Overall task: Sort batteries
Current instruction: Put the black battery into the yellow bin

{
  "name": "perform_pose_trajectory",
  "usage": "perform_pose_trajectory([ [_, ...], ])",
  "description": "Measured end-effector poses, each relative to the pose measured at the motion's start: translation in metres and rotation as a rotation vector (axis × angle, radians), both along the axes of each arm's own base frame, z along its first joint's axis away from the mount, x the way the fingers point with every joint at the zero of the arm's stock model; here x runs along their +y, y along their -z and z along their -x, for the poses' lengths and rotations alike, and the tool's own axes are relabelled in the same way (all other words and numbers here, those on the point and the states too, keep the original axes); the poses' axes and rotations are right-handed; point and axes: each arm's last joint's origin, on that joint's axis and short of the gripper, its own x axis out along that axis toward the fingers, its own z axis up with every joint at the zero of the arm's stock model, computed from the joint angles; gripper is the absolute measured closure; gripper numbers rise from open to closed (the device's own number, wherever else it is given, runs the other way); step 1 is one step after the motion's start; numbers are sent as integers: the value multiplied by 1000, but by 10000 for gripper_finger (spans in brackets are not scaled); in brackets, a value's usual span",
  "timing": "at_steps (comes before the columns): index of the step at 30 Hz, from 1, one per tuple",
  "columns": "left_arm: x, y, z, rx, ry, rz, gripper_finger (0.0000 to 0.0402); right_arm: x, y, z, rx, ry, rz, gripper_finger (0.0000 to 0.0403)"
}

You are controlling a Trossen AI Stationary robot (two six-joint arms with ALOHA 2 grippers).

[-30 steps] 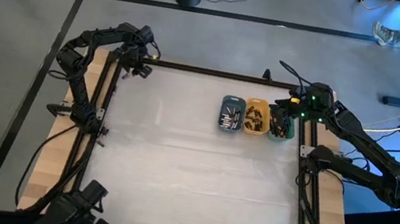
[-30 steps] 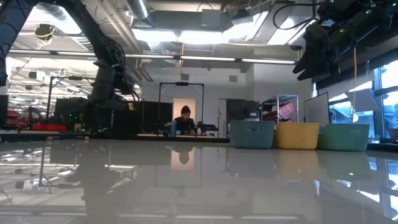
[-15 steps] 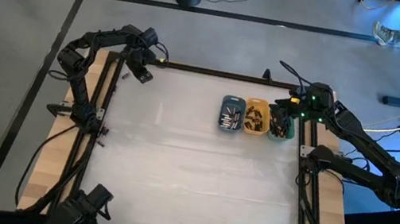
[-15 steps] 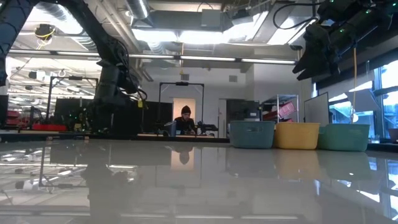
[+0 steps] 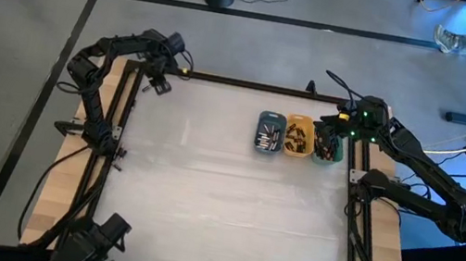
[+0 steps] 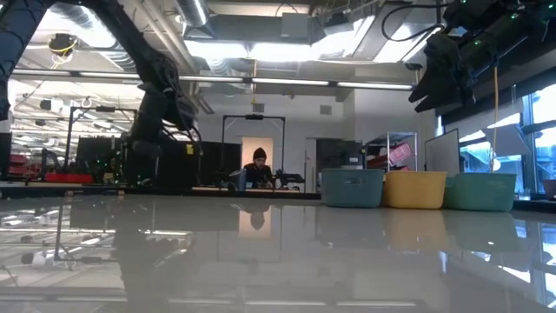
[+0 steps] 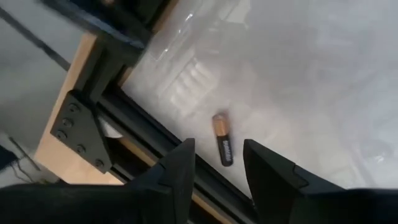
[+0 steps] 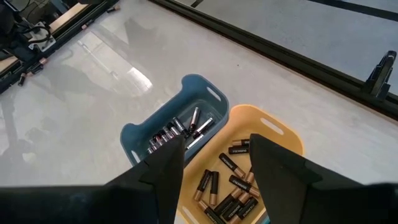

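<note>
The left gripper [image 7: 214, 180] hangs with its jaws apart and empty over the far left corner of the glossy white table [image 5: 221, 204]. A single copper-topped battery [image 7: 222, 140] lies on the surface just ahead of its fingertips, beside the black frame rail [image 7: 155, 134].

The right gripper [image 8: 214, 165], jaws also apart and empty, hovers above the trays. Under it, silvery batteries [image 8: 180, 132] fill the slate-blue tray [image 8: 146, 134]; copper-and-black batteries [image 8: 227, 186] fill the orange tray [image 8: 286, 140].

Beyond the table, a person [image 6: 259, 169] sits in the workshop.
</note>
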Motion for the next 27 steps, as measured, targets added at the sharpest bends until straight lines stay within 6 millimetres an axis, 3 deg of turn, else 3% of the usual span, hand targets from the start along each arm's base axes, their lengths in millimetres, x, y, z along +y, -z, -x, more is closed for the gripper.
perform_pose_trajectory([
  [4,3,7,1,28,-20,-3,275,0,0,0,-1,1,-1,220],
  [12,5,42,1,149,23,89,275,0,0,0,-3,-2,-13,220],
  [27,9,46,-1,80,35,150,283,0,0,0,-3,-1,-13,220],
])
